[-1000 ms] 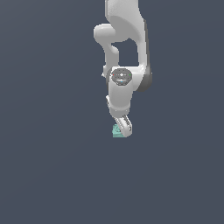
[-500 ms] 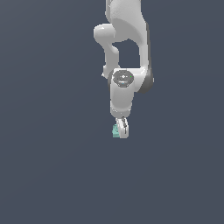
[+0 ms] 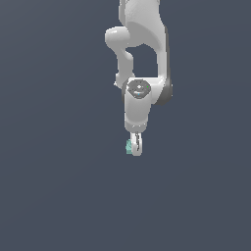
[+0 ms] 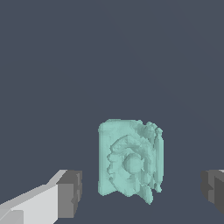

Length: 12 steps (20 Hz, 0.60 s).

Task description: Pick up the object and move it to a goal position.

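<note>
The object [image 4: 130, 162] is a small pale teal block with a rough circular mark on its face. In the wrist view it lies between my two grey fingertips [image 4: 70, 192], with a clear gap on each side. My gripper [image 4: 141, 192] is open and touches nothing. In the exterior view the white gripper [image 3: 136, 146] points straight down, and only a sliver of the object [image 3: 129, 146] shows at its tip, on the exterior view's left side. The fingers hide the rest of the block there.
The white arm [image 3: 142, 44] reaches down from the top of the exterior view. A flat dark grey surface [image 3: 59, 186] fills everything around the block. No goal marker shows in either view.
The hand has turned from a tilt to pointing straight down over the block, its fingertips shifting slightly to the exterior view's left. The block has stayed in place.
</note>
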Each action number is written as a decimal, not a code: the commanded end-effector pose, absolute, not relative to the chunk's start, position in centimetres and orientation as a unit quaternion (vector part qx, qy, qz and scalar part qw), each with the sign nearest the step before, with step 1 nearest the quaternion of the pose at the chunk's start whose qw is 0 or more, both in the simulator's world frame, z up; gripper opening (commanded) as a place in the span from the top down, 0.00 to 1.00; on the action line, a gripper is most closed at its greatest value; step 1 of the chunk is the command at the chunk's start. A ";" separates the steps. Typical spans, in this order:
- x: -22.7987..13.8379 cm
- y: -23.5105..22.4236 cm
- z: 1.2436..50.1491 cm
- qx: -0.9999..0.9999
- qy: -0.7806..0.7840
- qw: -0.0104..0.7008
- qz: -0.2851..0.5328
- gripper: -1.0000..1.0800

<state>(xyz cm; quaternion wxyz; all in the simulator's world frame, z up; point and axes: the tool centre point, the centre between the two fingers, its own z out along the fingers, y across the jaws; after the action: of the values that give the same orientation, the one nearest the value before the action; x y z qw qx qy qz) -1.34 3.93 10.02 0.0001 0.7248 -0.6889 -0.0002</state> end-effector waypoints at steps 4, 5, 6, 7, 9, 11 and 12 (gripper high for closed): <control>-1.3 3.9 10.0 0.722 -0.691 0.000 0.000 0.04; -1.3 4.0 9.8 0.722 -0.691 0.000 0.000 0.04; -1.3 4.0 9.7 0.722 -0.691 0.000 0.000 0.04; -1.4 3.9 9.4 0.722 -0.692 0.000 0.000 0.04; -1.4 3.9 8.7 0.722 -0.692 0.000 0.000 0.04; -1.4 3.9 7.6 0.721 -0.692 0.000 0.000 0.04; -1.4 3.9 7.0 0.721 -0.693 0.000 0.000 0.04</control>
<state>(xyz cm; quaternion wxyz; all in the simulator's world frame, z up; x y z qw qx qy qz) -1.37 3.93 7.88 -0.0004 0.7216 -0.6923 0.0002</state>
